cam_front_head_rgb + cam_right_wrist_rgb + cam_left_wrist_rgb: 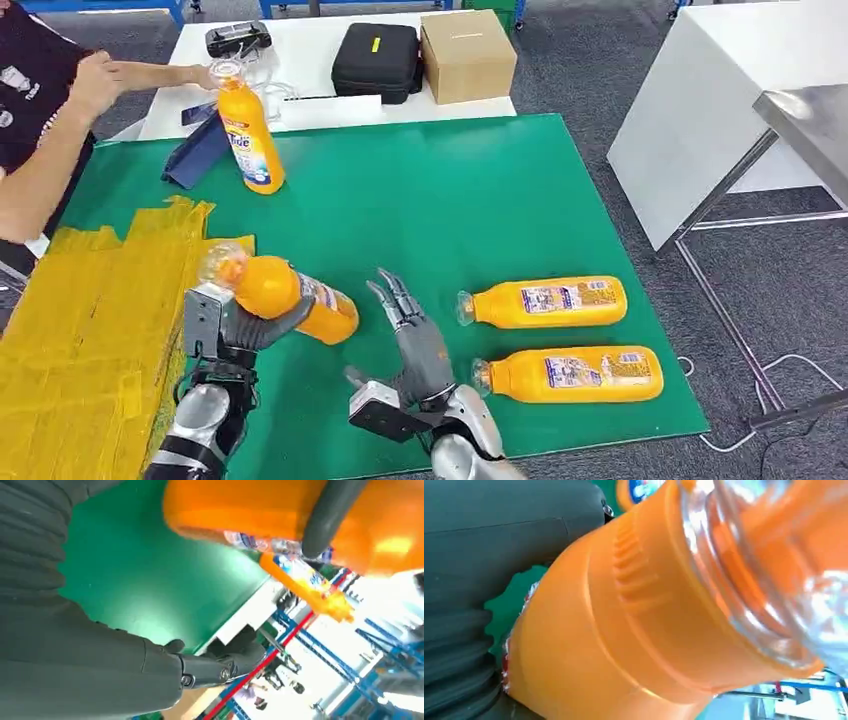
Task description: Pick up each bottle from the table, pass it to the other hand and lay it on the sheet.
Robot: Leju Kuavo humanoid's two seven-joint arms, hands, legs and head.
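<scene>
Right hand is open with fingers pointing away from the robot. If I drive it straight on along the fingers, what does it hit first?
Probably nothing soon: the right hand points up-left over bare green mat. The held bottle in the left hand lies just left of that line; depth is unclear, so it might graze its base.

A lab or workshop test area: grey carpet floor (pixel 600 60) around the green-topped table (pixel 450 180), a white table (pixel 300 70) just behind it bearing a black equipment case (pixel 375 60) and cardboard box (pixel 467 55), blue metal racking (pixel 370 680) beyond.
</scene>
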